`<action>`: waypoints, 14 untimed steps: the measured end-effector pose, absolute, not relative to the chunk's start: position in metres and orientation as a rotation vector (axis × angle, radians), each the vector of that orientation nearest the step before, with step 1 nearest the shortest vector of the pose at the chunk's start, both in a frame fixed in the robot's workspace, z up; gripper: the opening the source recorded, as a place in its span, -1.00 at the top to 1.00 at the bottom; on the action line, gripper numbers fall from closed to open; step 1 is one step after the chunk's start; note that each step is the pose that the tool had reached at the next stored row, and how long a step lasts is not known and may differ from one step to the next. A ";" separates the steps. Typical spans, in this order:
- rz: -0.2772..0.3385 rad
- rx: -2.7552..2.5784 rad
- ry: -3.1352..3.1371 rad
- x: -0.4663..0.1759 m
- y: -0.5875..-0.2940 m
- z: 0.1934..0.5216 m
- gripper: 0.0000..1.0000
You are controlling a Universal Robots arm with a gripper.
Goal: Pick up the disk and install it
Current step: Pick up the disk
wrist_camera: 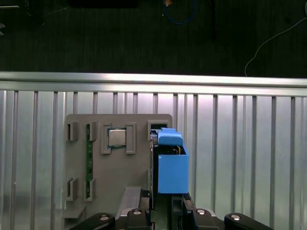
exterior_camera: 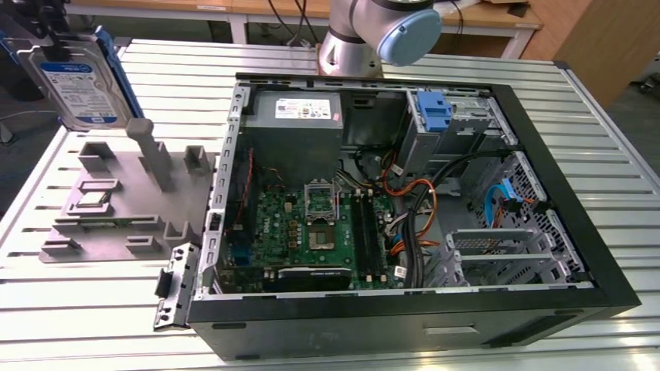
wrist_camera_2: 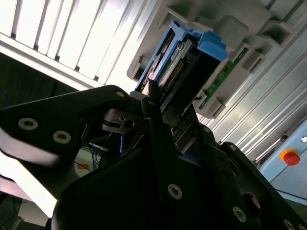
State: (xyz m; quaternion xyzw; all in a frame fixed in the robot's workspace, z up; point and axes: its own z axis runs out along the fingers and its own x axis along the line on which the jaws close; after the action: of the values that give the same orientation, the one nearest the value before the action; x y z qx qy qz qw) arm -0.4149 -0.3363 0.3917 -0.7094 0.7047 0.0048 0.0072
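One ribbed table of bright aluminium slats carries everything. On it, toward the exterior view's right, lies an open black computer case, showing a green motherboard, orange and black cables, a grey power supply with a white printed label, and a bare blue plastic bracket at the far side. The grey arm with its pale blue joint cap rises behind the case. To the exterior view's left sits a matte grey moulded fixture with slots and posts; it holds a square metal-topped processor and a thin green circuit strip.

The disk hangs in the air above the far end of that fixture, upright and slightly tilted. It is a flat silver-grey rectangle with a blue-and-white printed label on its face, framed by a blue plastic carrier. The black gripper has its fingers clamped on the disk's two flat faces, seen in both wrist views.
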 end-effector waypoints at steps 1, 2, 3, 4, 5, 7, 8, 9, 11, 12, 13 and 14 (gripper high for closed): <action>0.015 -2.219 2.204 -0.415 -0.336 0.392 0.30; 0.015 -2.219 2.204 -0.415 -0.336 0.393 0.30; 0.015 -2.218 2.204 -0.415 -0.336 0.393 0.30; 0.015 -2.218 2.204 -0.415 -0.336 0.393 0.30; 0.015 -2.219 2.204 -0.415 -0.336 0.394 0.30; 0.015 -2.218 2.204 -0.415 -0.336 0.394 0.30; 0.015 -2.219 2.204 -0.415 -0.336 0.394 0.30; 0.015 -2.219 2.204 -0.415 -0.336 0.394 0.30; 0.015 -2.218 2.204 -0.415 -0.336 0.394 0.30; 0.015 -2.219 2.204 -0.415 -0.336 0.394 0.30; 0.015 -2.219 2.204 -0.415 -0.336 0.394 0.30; 0.015 -2.219 2.204 -0.415 -0.336 0.394 0.30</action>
State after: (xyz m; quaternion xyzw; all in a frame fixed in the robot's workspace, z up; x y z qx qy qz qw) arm -0.4149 -0.3363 0.3942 -0.7094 0.7047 0.0048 0.0071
